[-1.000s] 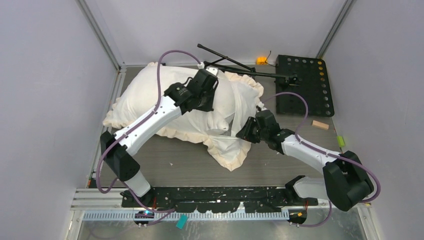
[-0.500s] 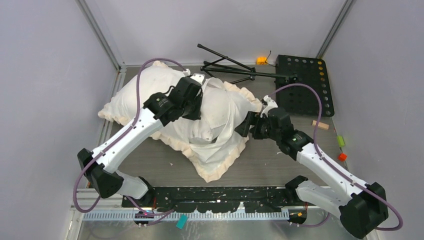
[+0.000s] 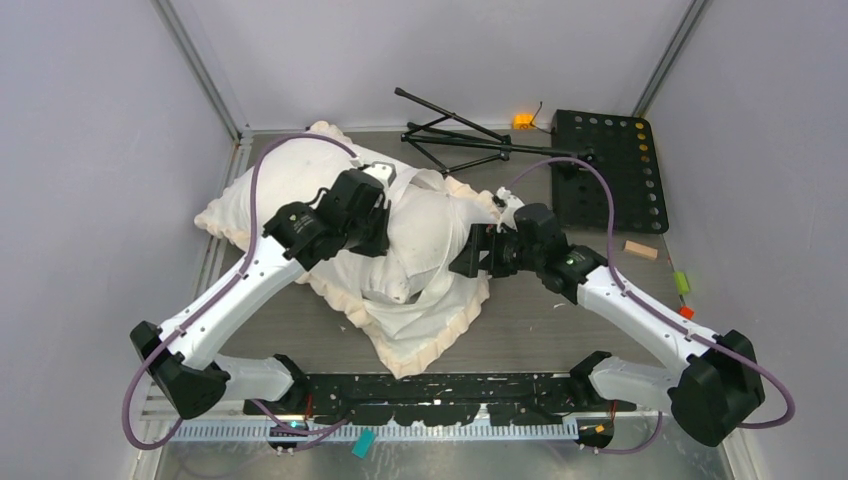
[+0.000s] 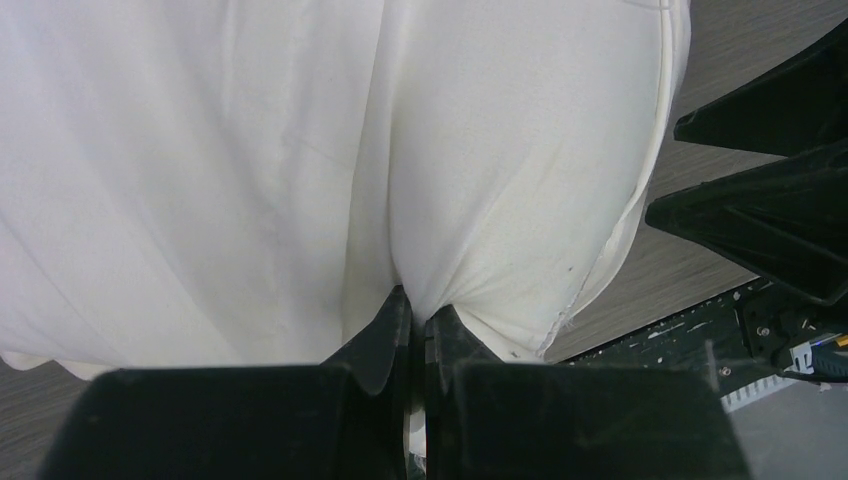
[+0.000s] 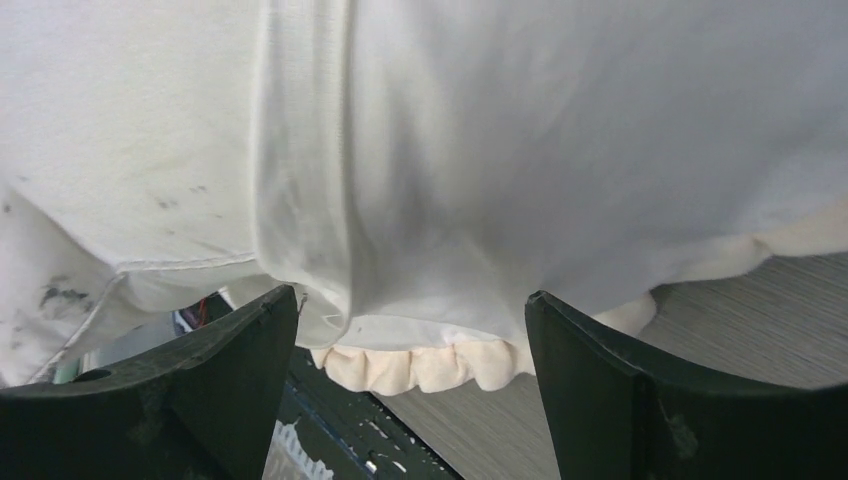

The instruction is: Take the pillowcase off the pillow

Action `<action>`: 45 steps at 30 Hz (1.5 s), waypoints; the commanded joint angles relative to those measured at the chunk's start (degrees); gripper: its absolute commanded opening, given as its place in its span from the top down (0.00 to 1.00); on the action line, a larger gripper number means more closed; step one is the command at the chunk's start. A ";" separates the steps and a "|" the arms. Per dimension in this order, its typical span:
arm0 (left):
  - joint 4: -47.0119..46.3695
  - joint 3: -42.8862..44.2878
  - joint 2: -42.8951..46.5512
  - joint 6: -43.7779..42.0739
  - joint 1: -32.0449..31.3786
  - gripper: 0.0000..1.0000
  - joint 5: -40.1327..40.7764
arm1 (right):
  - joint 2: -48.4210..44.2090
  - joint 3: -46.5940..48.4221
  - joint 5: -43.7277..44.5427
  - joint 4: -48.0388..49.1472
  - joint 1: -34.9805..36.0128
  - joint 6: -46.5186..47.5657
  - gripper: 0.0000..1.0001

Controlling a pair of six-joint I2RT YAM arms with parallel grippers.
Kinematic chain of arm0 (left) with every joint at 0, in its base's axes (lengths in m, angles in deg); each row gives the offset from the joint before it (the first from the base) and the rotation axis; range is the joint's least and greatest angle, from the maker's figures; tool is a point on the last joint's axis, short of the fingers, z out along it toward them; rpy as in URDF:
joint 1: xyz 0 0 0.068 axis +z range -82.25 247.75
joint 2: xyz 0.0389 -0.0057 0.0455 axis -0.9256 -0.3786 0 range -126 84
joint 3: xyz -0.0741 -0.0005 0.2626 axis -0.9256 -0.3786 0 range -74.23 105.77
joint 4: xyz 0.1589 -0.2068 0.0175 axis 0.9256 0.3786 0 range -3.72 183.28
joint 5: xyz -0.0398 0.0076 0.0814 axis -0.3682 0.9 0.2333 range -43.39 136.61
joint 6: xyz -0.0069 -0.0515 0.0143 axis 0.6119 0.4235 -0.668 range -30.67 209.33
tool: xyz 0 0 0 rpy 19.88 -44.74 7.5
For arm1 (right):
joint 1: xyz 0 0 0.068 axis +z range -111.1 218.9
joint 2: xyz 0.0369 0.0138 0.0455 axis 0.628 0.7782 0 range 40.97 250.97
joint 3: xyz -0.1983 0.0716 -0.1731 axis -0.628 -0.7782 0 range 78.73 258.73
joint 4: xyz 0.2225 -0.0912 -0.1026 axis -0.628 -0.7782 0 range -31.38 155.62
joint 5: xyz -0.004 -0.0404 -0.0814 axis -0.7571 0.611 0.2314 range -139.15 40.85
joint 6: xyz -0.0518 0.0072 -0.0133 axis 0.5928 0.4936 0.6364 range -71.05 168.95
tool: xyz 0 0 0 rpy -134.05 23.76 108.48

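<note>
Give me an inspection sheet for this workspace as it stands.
Surface: grey wood-grain table.
Job's things: pillowcase white side up, rumpled, frill showing; pillow covered, cannot be told apart.
Clutter: tripod, pegboard, wood block, orange part, green bit.
Pincers: left pincer shut on pillowcase fabric; right pincer open, a fold between its jaws.
Cables: purple cable loops over the left arm, another over the right.
Surroundings: plain walls, metal posts.
</note>
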 commanded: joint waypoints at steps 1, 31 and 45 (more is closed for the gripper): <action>-2.73 -0.98 3.37 1.80 0.36 1.00 -1.31 | 0.39 4.12 -2.83 4.67 3.35 -0.09 0.12; 8.03 7.11 10.42 -0.42 0.60 1.00 2.58 | 10.74 6.43 18.85 -5.95 -9.83 -1.97 0.48; 1.26 4.90 9.64 3.17 0.62 1.00 -6.76 | 6.93 3.47 2.99 2.82 -11.21 -1.87 0.29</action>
